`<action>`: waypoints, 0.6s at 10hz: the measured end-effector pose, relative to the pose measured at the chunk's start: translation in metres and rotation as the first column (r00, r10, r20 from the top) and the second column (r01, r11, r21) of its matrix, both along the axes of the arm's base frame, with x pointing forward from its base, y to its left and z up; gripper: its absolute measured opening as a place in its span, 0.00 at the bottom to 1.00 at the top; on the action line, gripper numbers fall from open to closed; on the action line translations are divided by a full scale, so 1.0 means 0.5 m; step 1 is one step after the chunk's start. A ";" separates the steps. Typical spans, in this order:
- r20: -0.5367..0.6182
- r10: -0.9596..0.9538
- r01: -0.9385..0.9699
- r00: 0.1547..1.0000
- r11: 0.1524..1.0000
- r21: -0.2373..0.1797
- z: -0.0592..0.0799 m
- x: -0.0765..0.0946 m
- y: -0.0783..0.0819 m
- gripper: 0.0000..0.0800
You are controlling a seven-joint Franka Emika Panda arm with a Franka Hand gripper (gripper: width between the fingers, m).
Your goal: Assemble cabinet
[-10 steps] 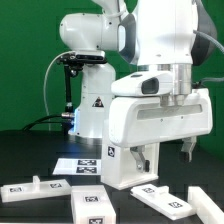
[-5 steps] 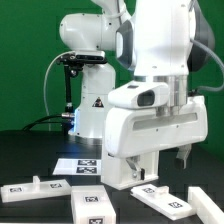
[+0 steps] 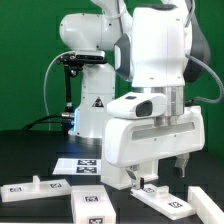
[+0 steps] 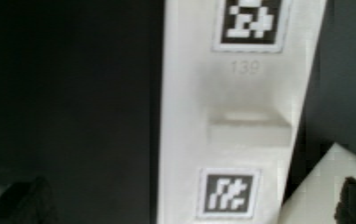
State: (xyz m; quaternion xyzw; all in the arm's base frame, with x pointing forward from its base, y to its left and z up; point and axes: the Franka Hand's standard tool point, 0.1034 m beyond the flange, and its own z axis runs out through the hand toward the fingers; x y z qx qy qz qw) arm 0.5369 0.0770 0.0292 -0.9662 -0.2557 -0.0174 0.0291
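The cabinet shows as an upright white frame behind my gripper, with loose white tagged panels lying on the black table. A long narrow panel point(image 4: 237, 110) with two tags and a small raised handle lies right under my gripper point(image 4: 187, 205), and in the exterior view the same panel point(image 3: 155, 192) sits low on the table. My gripper point(image 3: 158, 176) hangs just above it, open, with one dark finger point(image 4: 15, 205) on either side and nothing held. Another white part point(image 4: 335, 170) lies close beside the panel.
More panels lie at the exterior view's left point(image 3: 30, 187), centre point(image 3: 88, 190) and right point(image 3: 205, 200). A tagged white block point(image 3: 90, 208) stands at the front edge. The marker board point(image 3: 78, 162) lies behind them, by the arm's base point(image 3: 90, 110).
The arm has come down toward the table and drifted slightly to the exterior view's left. The jaws have stayed open. The panels have not moved.
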 end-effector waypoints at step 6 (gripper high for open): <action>-0.020 -0.006 0.006 1.000 1.000 0.000 -0.025 -0.015 0.009 0.67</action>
